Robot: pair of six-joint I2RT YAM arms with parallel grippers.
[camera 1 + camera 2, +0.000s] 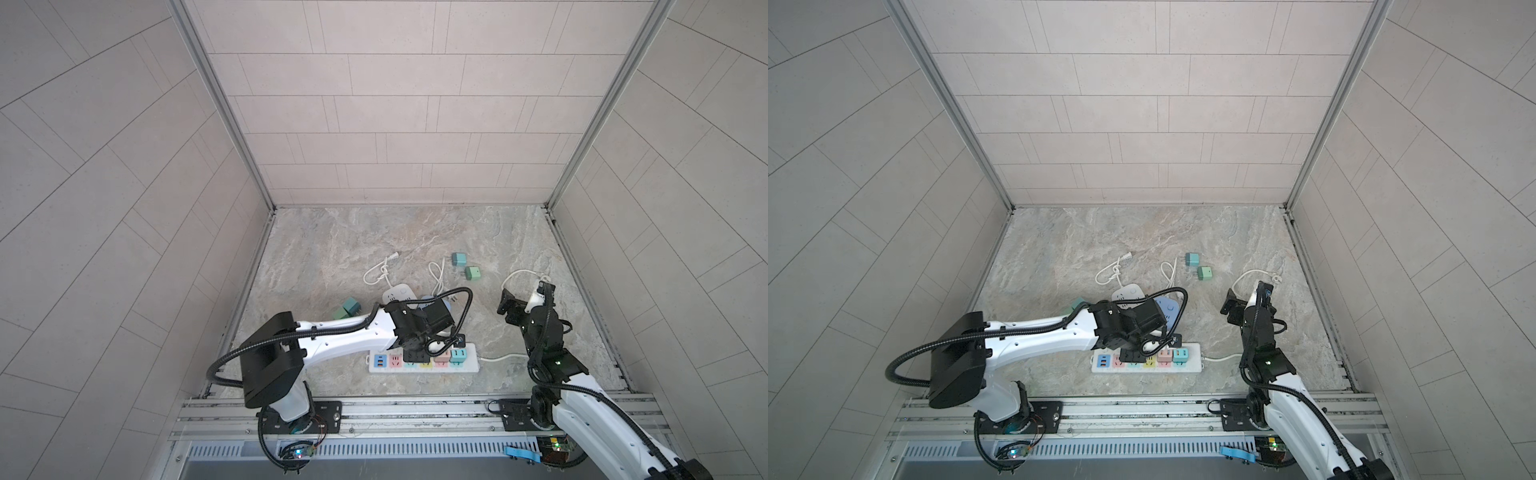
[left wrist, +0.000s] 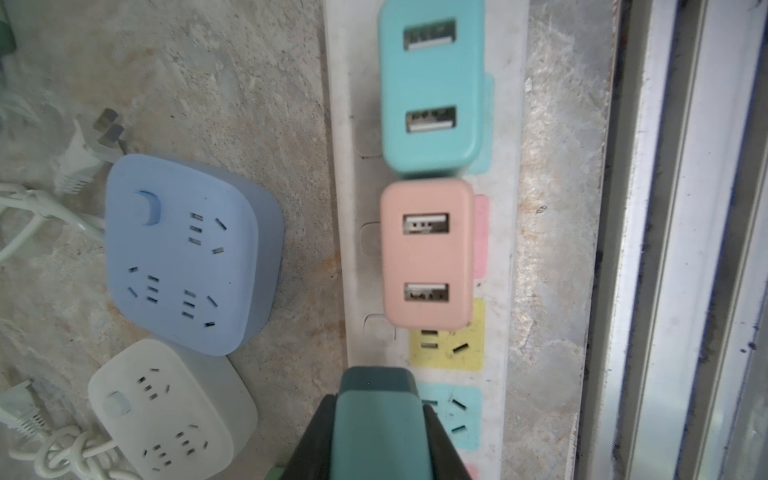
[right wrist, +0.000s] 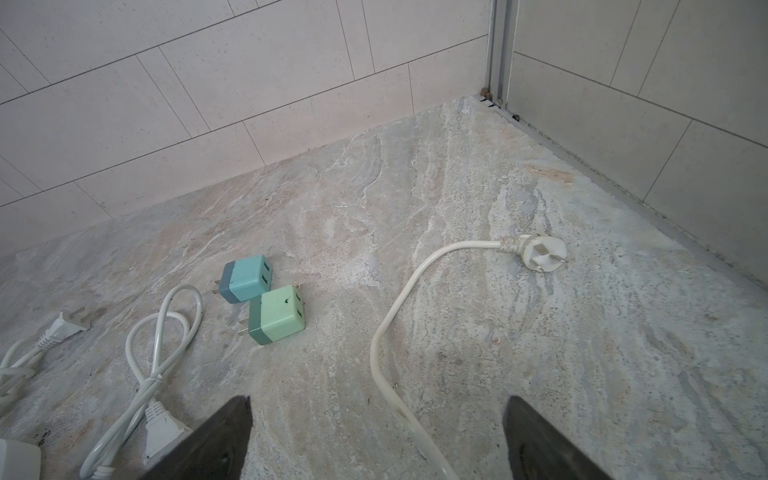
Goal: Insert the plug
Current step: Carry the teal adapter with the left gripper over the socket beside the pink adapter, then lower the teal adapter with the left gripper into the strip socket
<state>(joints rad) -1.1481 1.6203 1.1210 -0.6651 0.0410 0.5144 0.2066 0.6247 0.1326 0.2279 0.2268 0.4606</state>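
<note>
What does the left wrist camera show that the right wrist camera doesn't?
Left wrist only: a power strip carrying a pink adapter and a teal adapter, a blue socket, a white socket, and a teal plug clamped in the left jaws. Right wrist only: two loose adapters, a round white plug, the right jaws open. Both: the marbled tabletop.

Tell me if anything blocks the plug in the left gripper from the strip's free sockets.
Nothing visible covers the light blue socket beside the teal plug held by the left gripper. The pink adapter overhangs part of the yellow socket, crowding it.
</note>
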